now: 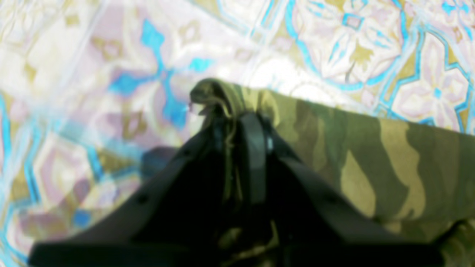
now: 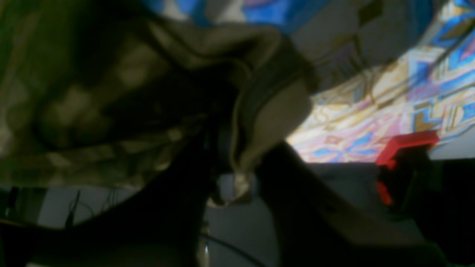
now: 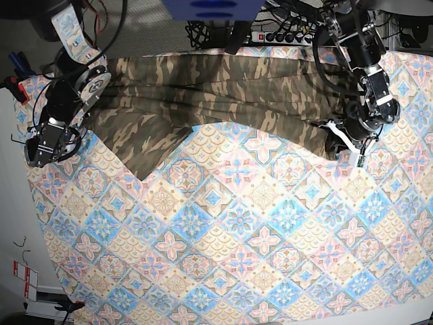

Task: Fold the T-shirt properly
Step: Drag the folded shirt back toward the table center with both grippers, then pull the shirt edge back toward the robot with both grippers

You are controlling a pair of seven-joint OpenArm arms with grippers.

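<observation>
The camouflage T-shirt (image 3: pixel 223 88) is stretched as a long band across the far side of the table, with a pointed flap (image 3: pixel 145 152) hanging toward the middle. My left gripper (image 3: pixel 336 143) is shut on the shirt's right end. In the left wrist view the closed fingers (image 1: pixel 252 148) pinch a bunched cloth corner (image 1: pixel 215 94) above the tablecloth. My right gripper (image 3: pixel 80 125) is at the shirt's left end. In the right wrist view it (image 2: pixel 226 159) is shut on a dark fold of the shirt (image 2: pixel 267 111), which is lifted.
The pastel diamond-patterned tablecloth (image 3: pixel 237 237) covers the table. A red clamp (image 2: pixel 404 146) sits at the table's left edge, near the right gripper. A power strip and cables (image 3: pixel 284 34) lie beyond the table's left edge.
</observation>
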